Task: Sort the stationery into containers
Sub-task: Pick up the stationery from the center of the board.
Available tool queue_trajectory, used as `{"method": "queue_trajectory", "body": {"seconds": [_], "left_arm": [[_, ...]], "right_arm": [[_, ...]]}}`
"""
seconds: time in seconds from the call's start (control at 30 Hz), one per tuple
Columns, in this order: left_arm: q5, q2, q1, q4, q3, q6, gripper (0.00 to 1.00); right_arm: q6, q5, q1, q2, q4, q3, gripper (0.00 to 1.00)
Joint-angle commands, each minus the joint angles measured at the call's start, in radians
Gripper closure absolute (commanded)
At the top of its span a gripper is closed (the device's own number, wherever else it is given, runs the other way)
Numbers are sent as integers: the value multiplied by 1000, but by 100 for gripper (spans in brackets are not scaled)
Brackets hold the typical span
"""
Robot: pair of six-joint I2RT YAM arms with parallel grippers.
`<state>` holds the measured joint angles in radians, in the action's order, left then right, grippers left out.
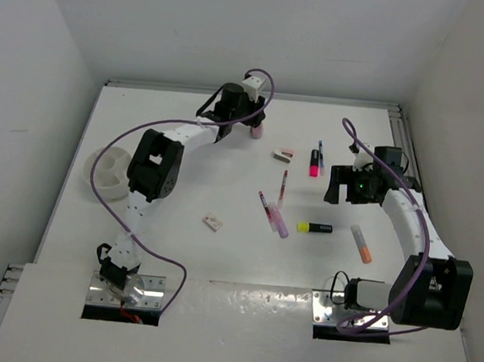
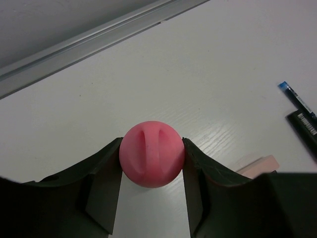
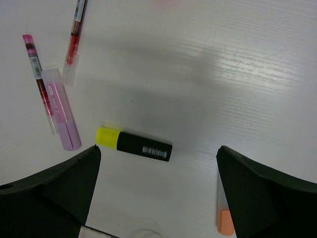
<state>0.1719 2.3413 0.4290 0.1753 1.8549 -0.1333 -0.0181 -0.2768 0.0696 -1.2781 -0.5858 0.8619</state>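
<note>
A pink round piece is clamped end-on in the left claw [image 2: 152,148] near the desk's [image 1: 176,251] far edge. The dish [image 1: 99,168] lies well apart to its left. The right claw [image 3: 158,148] is held apart over a yellow-black highlighter [image 3: 133,144].

The yellow-black highlighter [image 3: 133,144] is bright yellow at the cap and black along the barrel, with a small white barcode. Left of it lie a pale lilac-pink stick [image 3: 63,116] and a pink pen [image 3: 38,79] — clear-bodied, magenta-tipped. Up-left of it is a red pen [image 3: 75,39], and to its lower right an orange highlighter [image 3: 225,221]. The surface [image 3: 247,74] is white with faint grain. The left tool [image 2: 152,148] and right tool [image 1: 335,185] are matt black — the round piece [image 2: 148,163] in the left one is plain pink. The cables [image 1: 272,84] are purple.
</note>
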Motion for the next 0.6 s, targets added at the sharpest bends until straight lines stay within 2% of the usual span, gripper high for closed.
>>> {"method": "queue_trajectory", "body": {"seconds": [0.0, 0.13, 0.17, 0.3, 0.37, 0.4, 0.47, 0.5, 0.57], "left_arm": [[-17, -102, -13, 4, 7, -12, 86], [-41, -273, -29, -103, -51, 58, 94], [-40, -305, -39, -214, -51, 73, 97], [-55, -470, -126, -454, -66, 95, 100], [-165, -618, -186, -560, -117, 77, 100], [-246, -619, -202, -586, -137, 75, 100], [-378, -720, -240, -640, -201, 89, 100], [-520, -746, -249, -661, -216, 103, 100], [-639, -803, -278, -718, -240, 103, 100]], "right_arm": [[10, -9, -1, 23, 10, 34, 2], [10, -22, -1, 40, -2, 48, 2], [10, -22, -1, 46, -6, 51, 2], [44, -36, -5, 56, -22, 71, 2], [44, -48, -17, 56, -26, 80, 2], [44, -48, -24, 56, -26, 80, 2], [46, -51, -46, 53, -23, 81, 2], [44, -52, -54, 49, -19, 80, 2], [41, -52, -60, 43, -11, 84, 2]]}}
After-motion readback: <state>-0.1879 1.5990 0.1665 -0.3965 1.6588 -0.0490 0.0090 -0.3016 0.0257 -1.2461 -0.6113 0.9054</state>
